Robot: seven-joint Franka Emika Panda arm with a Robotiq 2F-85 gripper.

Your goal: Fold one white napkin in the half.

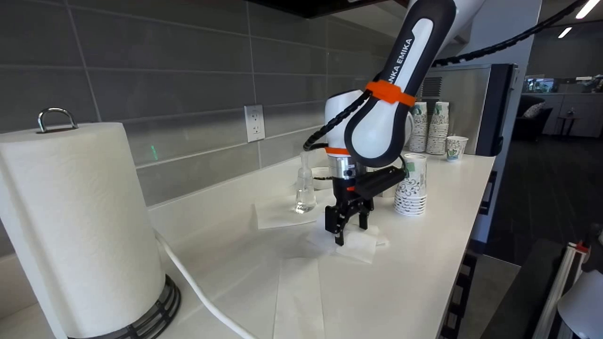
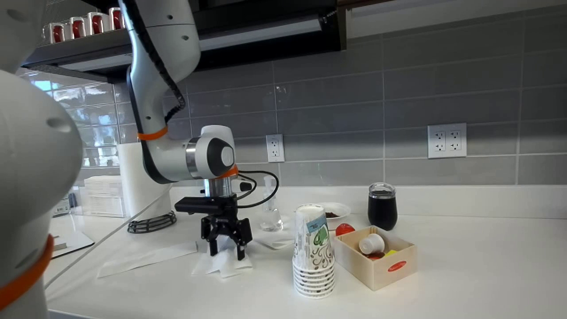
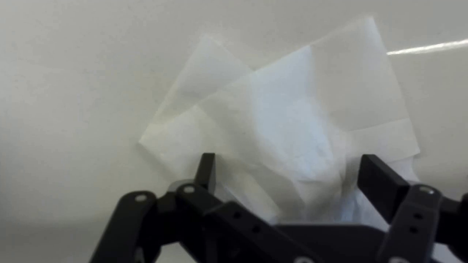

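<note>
Pointed down with jaws spread wide, astride the raised folds of the rumpled white napkin [image 3: 289, 120] on the desk [image 1: 400, 292]; gripping nothing; cannot tell whether touching; near, in both exterior views, to a flat white strip [image 1: 299, 301], a clear bottle [image 1: 305, 197] and stacked paper cups [image 2: 313, 252].

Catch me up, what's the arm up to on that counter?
The robot arm has its gripper down low at a crumpled white napkin on the counter. The fingers stand apart with part of the napkin between them, so it isn't pinched; whether the tips touch it is hard to tell. The napkin lies in loose, uneven layers, not neatly folded in half. A flat paper strip lies nearby.
</note>
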